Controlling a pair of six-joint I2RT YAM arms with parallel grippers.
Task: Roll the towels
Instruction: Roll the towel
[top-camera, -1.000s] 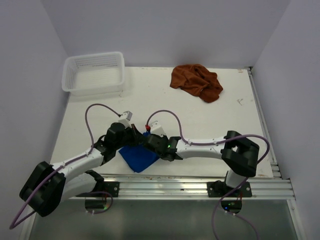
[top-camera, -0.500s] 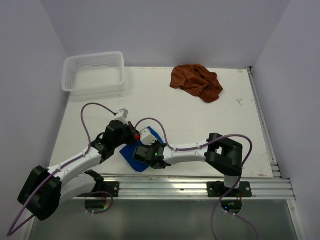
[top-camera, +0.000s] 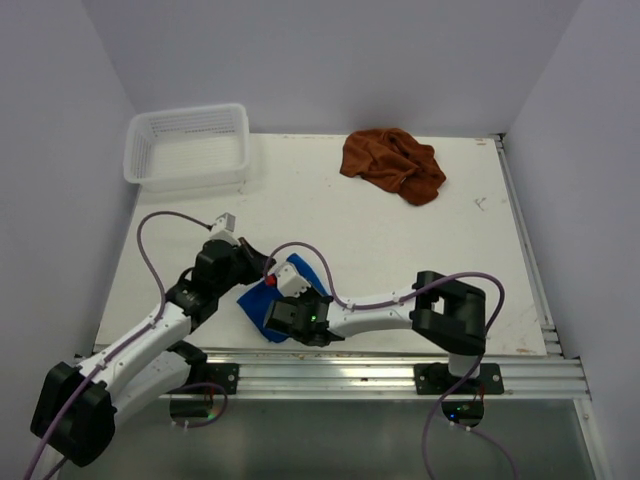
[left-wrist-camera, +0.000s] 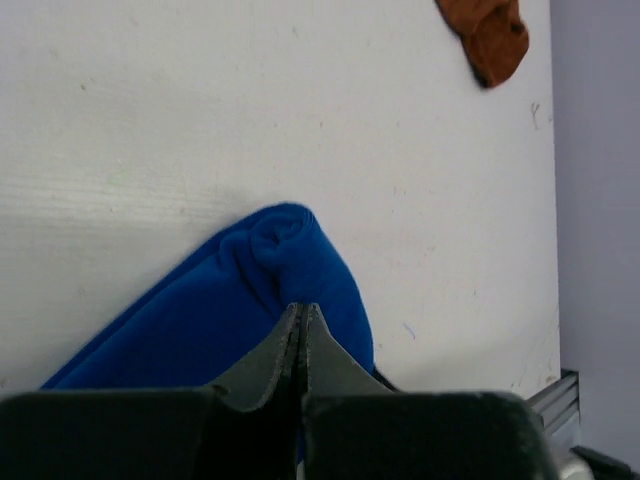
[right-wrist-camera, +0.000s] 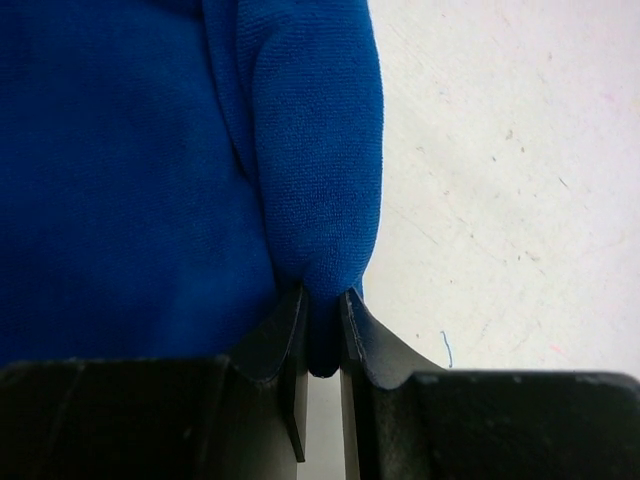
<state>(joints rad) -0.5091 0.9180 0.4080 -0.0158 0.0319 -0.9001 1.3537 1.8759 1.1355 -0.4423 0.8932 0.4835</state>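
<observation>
two arms are crowding the blue towel (top-camera: 298, 272) near the front edge of the table (top-camera: 420, 240), and things are shifting fast. over the last second the right arm is tucking its elbow in and dragging its wrist toward the near edge, while the left arm is sliding back to its own side. the towel is bunching up narrower beneath them, with a rounded fold showing at its far end. right gripper (right-wrist-camera: 320, 335) is pinching a fold, blue cloth squeezed between its fingers. left gripper (left-wrist-camera: 302, 318) is clenched tight, tips down over the towel, no cloth visible between them. i'm reading this as the roll just getting started on the blue one and nowhere near finished: it's looking folded, not yet a cylinder. brown towel (top-camera: 392, 165) is lying crumpled at the far side, well apart from both arms, waiting its turn.
</observation>
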